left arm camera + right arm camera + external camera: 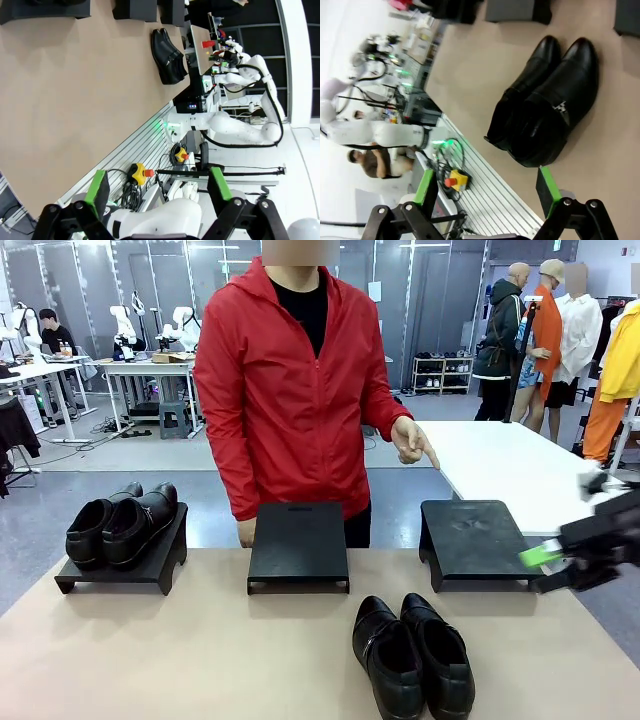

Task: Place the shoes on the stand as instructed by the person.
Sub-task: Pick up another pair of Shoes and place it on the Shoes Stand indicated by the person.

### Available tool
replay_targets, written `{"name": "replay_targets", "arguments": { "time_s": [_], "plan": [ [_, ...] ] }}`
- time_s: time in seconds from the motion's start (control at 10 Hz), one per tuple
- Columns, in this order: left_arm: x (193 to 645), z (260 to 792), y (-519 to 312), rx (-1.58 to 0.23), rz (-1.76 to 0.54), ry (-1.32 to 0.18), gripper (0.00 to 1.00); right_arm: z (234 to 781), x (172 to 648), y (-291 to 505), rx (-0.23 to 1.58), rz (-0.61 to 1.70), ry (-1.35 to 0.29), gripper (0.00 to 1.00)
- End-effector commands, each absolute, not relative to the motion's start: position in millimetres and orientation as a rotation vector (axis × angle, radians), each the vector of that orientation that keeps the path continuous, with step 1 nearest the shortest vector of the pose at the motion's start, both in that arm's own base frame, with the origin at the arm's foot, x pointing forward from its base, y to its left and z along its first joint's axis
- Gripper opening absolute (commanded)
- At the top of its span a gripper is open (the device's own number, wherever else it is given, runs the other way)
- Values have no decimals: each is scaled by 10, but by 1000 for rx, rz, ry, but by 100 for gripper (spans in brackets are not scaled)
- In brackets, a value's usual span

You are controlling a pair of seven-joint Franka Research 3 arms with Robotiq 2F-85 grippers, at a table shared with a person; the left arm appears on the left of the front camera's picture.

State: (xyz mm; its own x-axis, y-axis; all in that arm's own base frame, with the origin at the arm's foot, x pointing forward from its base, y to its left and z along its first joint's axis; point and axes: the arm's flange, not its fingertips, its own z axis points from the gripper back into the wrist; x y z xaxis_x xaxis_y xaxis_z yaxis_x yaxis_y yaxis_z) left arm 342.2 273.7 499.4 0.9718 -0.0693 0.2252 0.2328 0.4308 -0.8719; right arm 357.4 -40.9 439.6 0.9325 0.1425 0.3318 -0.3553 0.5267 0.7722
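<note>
A pair of glossy black shoes [412, 655] lies on the beige table near its front edge, toes away from me. A second pair [120, 525] stands on the left black stand [150, 565]. The middle stand [298, 545] and the right stand [470, 538] carry nothing. The person [290, 390] in a red jacket points a finger [432, 460] down toward the right stand. My right gripper [545, 570] hovers open at the right edge, motion-blurred. In its wrist view the gripper [486, 186] is open off to the side of the table pair [545, 102]. My left gripper [157, 187] is open, far from the shoes [169, 56].
A white table [510, 465] stands behind the right stand. The beige table [200, 660] has bare room at front left. Beyond the table edge the left wrist view shows an aluminium rail and an emergency-stop button [140, 172].
</note>
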Motion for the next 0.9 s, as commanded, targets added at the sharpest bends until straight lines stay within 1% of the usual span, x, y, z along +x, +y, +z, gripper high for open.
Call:
{"name": "replay_targets", "arguments": {
  "time_s": [0.0, 0.1, 0.3, 0.5, 0.8],
  "plan": [
    [3375, 4995, 2715, -1117, -206, -169, 100, 4338, 3579, 310, 807, 275, -152, 100],
    [3375, 4995, 2715, -1117, -206, -169, 100, 4235, 3606, 611, 709, 277, -161, 100],
    [3375, 4995, 2715, -1117, -206, -169, 100, 4157, 3569, 1073, 602, 267, -186, 100],
    [3375, 4995, 2715, -1117, -206, -169, 100, 4092, 3508, 1321, 461, 245, -238, 100],
    [3375, 4995, 2715, -1117, -206, -169, 100, 4025, 3417, 1592, 261, 191, -269, 100]
  ]
}}
